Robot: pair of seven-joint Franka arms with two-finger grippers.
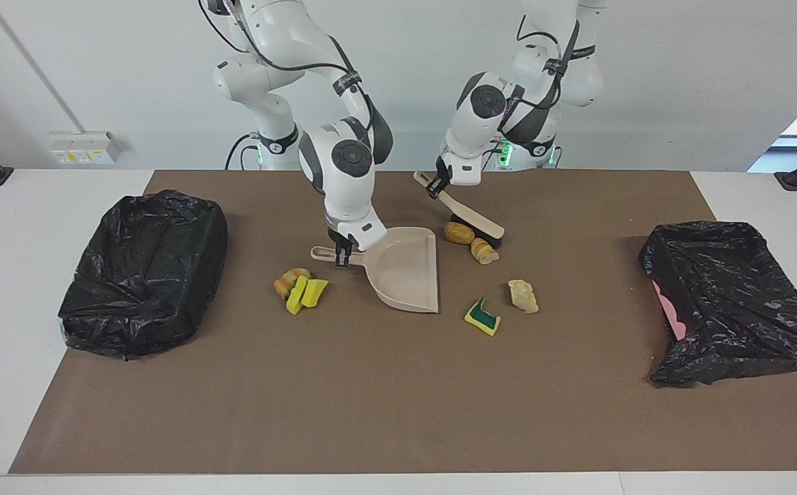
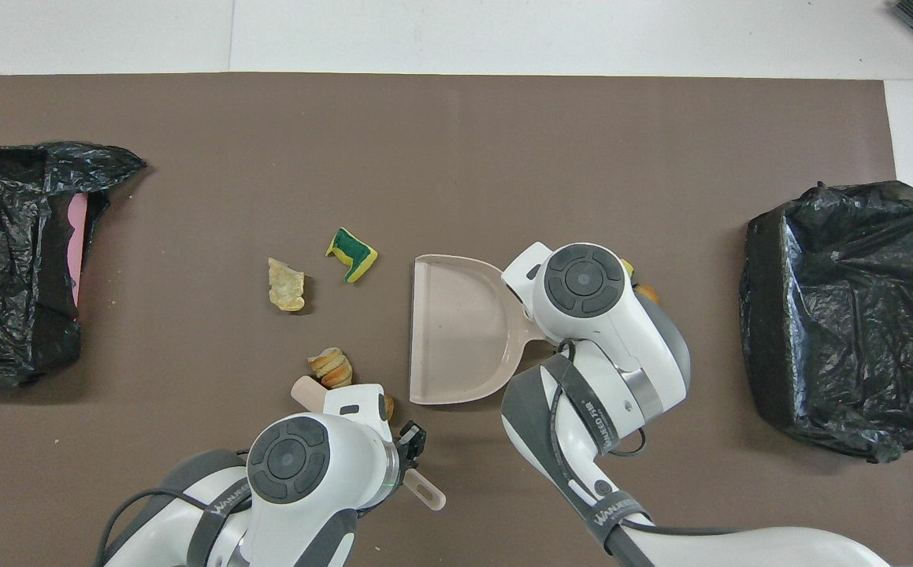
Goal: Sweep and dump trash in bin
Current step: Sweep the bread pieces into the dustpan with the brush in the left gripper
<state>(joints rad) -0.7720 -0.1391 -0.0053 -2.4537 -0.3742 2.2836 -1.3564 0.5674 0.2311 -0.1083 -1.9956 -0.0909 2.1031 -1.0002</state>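
Observation:
My right gripper (image 1: 342, 256) is shut on the handle of the beige dustpan (image 1: 405, 271), which lies on the brown mat with its open mouth toward the left arm's end. My left gripper (image 1: 434, 185) is shut on the handle of the beige brush (image 1: 470, 216), tilted, with its black bristles down by a tan lump (image 1: 459, 232) and a bread-like lump (image 1: 484, 251). A cream lump (image 1: 523, 295) and a yellow-and-green sponge piece (image 1: 483, 317) lie farther from the robots. Yellow sponge wedges (image 1: 305, 292) with an orange lump lie beside the dustpan's handle, toward the right arm's end.
A black-bagged bin (image 1: 144, 271) stands at the right arm's end of the mat. A second black-bagged bin (image 1: 735, 302), with pink showing inside, stands at the left arm's end. In the overhead view the right arm hides most of the sponge wedges.

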